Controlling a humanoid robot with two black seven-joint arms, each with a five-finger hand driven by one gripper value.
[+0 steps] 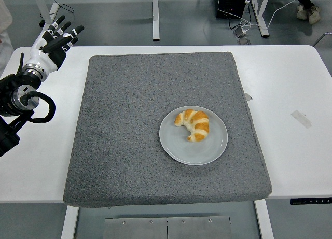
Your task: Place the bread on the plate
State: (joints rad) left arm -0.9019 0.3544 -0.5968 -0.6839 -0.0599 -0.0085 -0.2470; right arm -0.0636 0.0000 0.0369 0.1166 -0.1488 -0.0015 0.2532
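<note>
A golden croissant [193, 124] with pale stripes lies on the round grey plate [207, 151], a little above the plate's middle. The plate sits on the grey mat [129, 125], right of its centre. My left hand [56, 37] hovers at the table's far left corner, well away from the plate, with its fingers spread and nothing in them. The right arm is out of the picture.
The mat covers most of the white table [290, 83]. A small strip of tape [301, 118] lies on the table to the right. Table legs, cables and a person's shoes [308, 12] show on the floor beyond the far edge.
</note>
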